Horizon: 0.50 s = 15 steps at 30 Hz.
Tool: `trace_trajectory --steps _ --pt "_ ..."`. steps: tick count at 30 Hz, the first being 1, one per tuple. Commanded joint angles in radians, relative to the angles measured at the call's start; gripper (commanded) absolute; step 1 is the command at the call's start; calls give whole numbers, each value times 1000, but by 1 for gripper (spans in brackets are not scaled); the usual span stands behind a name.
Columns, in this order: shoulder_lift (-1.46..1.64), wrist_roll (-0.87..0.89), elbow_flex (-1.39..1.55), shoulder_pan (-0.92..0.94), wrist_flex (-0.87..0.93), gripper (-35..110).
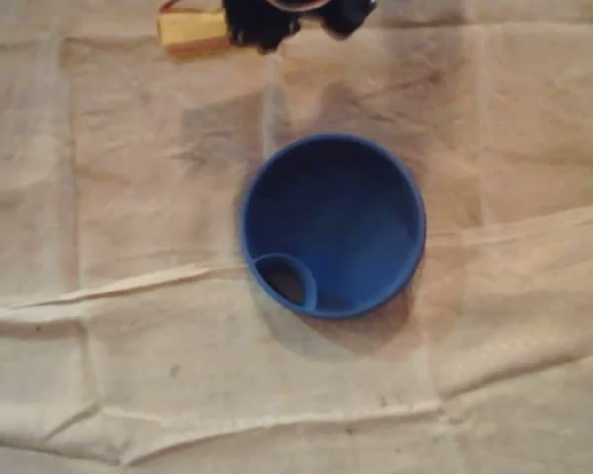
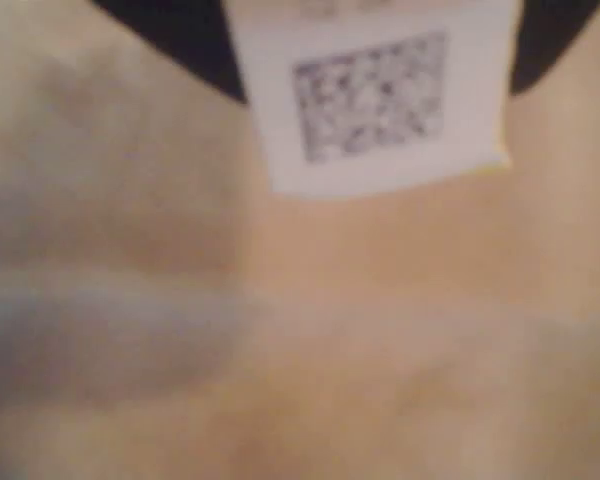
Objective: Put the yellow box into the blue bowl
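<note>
In the overhead view the yellow box is at the top edge, left of centre, sticking out leftward from my black gripper, which is shut on its right end. The blue bowl stands upright in the middle of the cloth, below and to the right of the box, and nothing lies in it. A small round loop sits at its lower-left rim. In the wrist view a white coded label on the box hangs between two dark fingers, blurred, with the cloth beneath.
A creased beige cloth covers the whole table. Raised folds run across it below the bowl and along the right side.
</note>
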Motion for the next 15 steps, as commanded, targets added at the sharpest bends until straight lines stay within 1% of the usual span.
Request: trace_trajectory --steps 1,8,15 --pt "186 8 -49 0 41 0" --pt "284 9 -51 -55 44 0" --pt "298 9 -51 -144 11 0"
